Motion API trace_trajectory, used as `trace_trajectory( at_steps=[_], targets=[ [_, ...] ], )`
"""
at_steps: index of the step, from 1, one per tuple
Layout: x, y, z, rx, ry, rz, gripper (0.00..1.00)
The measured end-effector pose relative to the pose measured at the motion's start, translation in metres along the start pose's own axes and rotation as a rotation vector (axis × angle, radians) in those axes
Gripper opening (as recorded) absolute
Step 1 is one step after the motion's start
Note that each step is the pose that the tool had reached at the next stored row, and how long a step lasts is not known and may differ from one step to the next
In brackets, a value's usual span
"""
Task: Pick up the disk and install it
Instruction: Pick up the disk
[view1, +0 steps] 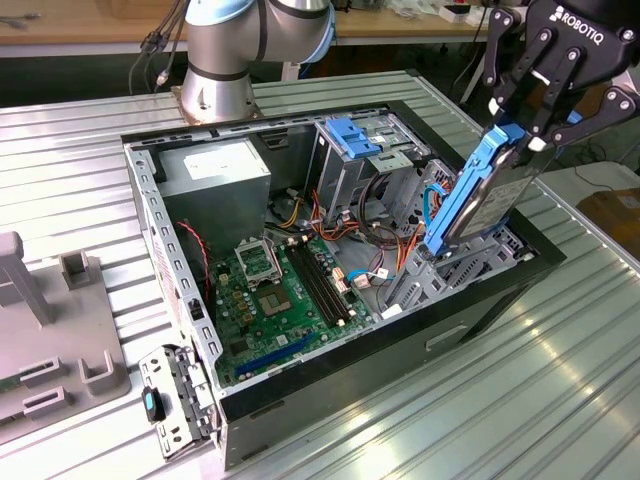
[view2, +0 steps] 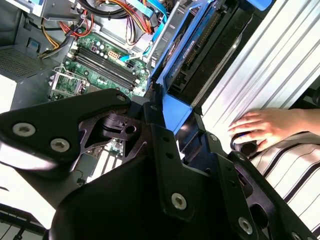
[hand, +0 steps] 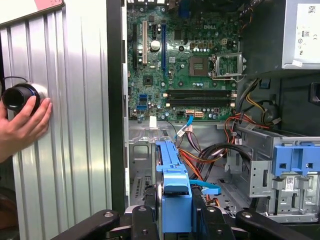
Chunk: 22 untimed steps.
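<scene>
My gripper (view1: 520, 140) is shut on the disk (view1: 480, 195), a grey drive with blue side rails. It holds the disk tilted steeply, the lower end dipping into the open computer case (view1: 150, 230) at the exterior view's right, above the grey bay floor (view1: 450, 270). In the first wrist view the disk's blue rail (hand: 172, 190) runs out from between the black fingers (hand: 145, 222) toward the motherboard (hand: 190, 65). In the second wrist view the blue rail (view2: 175, 112) sits clamped in front of the gripper body.
The blue-topped drive cage (view1: 355, 150) and the power-supply box (view1: 215, 175) stand at the back of the case, with loose cables (view1: 400, 235) between. A person's hand (hand: 25, 125) rests on a black knob (hand: 20, 97) on the ribbed table beside the case. A grey fixture (view1: 50, 340) lies at the exterior view's left.
</scene>
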<state>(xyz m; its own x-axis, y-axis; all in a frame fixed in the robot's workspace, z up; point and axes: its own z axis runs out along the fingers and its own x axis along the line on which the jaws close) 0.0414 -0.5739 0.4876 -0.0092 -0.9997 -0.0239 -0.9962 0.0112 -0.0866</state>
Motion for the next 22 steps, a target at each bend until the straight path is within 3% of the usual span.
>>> trace_trajectory(
  at_steps=[22],
  targets=[
    [0.0000,-0.0045,0.0020,0.0000,-0.0001,0.000,0.36]
  ],
)
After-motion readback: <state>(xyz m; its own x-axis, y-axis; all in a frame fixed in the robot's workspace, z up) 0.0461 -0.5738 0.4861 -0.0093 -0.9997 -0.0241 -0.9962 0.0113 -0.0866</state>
